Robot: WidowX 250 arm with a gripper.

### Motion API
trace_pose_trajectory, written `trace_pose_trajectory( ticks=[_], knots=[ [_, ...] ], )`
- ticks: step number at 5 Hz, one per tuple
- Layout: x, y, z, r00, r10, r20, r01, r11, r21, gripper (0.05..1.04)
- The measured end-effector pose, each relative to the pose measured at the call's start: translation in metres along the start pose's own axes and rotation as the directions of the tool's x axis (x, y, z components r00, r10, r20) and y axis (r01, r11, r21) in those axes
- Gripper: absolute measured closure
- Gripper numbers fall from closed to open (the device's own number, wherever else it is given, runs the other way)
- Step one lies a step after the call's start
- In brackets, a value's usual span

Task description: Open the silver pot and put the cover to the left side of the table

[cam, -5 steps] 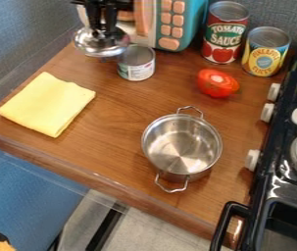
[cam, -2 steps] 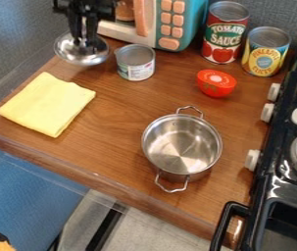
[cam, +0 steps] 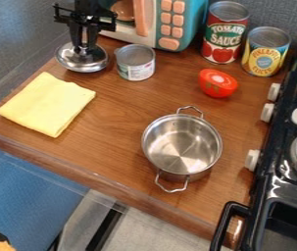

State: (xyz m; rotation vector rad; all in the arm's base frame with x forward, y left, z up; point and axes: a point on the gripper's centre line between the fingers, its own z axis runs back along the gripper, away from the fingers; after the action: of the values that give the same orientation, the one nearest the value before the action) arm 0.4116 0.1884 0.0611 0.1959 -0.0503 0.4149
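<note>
So I'm driving this from afar and the silver pot [cam: 182,149] is sitting uncovered around the middle of the desk [cam: 114,110], handles at 12 and 6 o'clock. From the pot, the lid [cam: 82,62] is up at about 11 o'clock on the left side, and my gripper [cam: 84,48] looks clamped on its knob. I'd call this the set-down, so the job's nearly done imo. The lid looks pretty level, but I can't tell from up here if the rim is fully on the wood. I'd ease straight down till it seats, open up slowly, then lift dead vertical so the knob doesn't snag and drag the lid. Don't swing towards 3 o'clock on the way out, the short can [cam: 136,63] is right next to it and would get clipped easily. The yellow cloth [cam: 48,104] is at the lid's 7 o'clock, and a rim landing on it could end up tilted. Label-wise: the short can has a pale wrapper with tiny print, the tall can [cam: 224,34] at the pot's 1 o'clock has big light lettering on green over red with tomatoes pictured, and the can [cam: 266,53] just beside it has curved words on a yellow and blue label.
</note>
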Motion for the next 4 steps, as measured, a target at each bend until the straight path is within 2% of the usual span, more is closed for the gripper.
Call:
trace_pose_trajectory(
  ticks=[2,4],
  knots=[
    [0.0012,-0.0085,-0.0121,1.000,-0.013,0.023,0.014,0.999,-0.039,0.761],
    [0.0010,-0.0062,-0.0139,0.998,-0.049,0.026,0.051,0.997,-0.052,0.155]
  ],
)
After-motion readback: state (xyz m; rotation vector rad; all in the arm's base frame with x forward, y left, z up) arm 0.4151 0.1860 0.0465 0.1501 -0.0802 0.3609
